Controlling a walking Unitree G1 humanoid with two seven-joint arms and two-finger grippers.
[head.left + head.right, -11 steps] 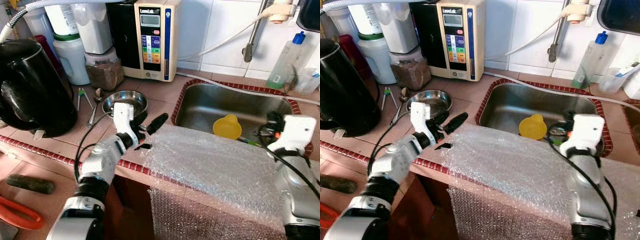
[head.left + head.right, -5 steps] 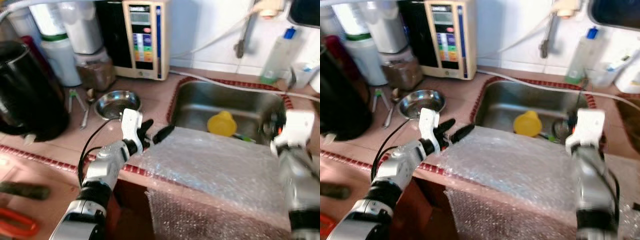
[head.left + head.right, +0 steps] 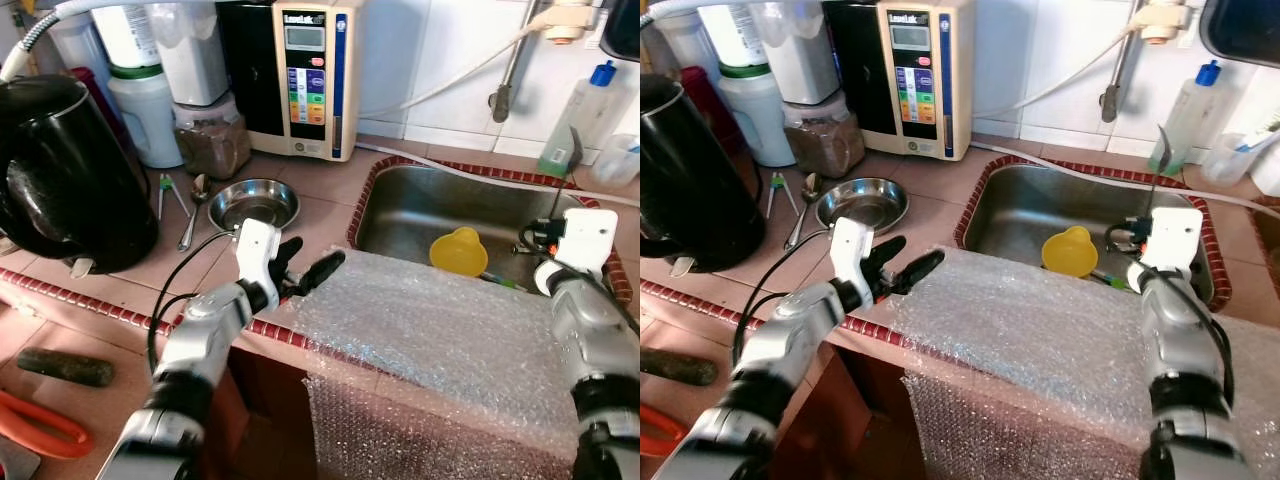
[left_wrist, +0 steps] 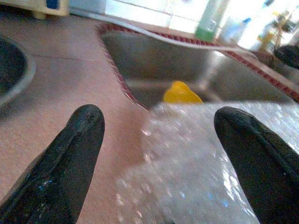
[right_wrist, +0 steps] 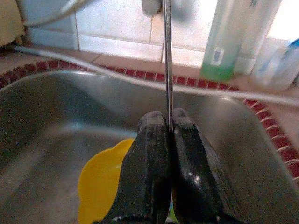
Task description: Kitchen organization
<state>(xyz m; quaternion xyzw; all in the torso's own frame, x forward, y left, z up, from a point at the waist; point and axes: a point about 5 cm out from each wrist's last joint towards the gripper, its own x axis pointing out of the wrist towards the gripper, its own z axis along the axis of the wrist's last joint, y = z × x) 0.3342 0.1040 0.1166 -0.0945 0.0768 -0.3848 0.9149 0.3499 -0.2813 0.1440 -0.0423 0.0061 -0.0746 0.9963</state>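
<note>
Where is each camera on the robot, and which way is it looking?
Head eyes: look forward and down at the sink; both arms show.
Left wrist: looks along the open left hand over the bubble wrap.
Right wrist: looks along the right hand, pinching a thin metal utensil.
All views share the yellow cup.

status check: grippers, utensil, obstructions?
Right gripper shut on thin metal utensil above sink. Left gripper open at bubble wrap edge. Nothing blocking.

"LeveLuk" brand, small and blurred, atop cream water ioniser (image 3: 308, 78) at wall
</note>
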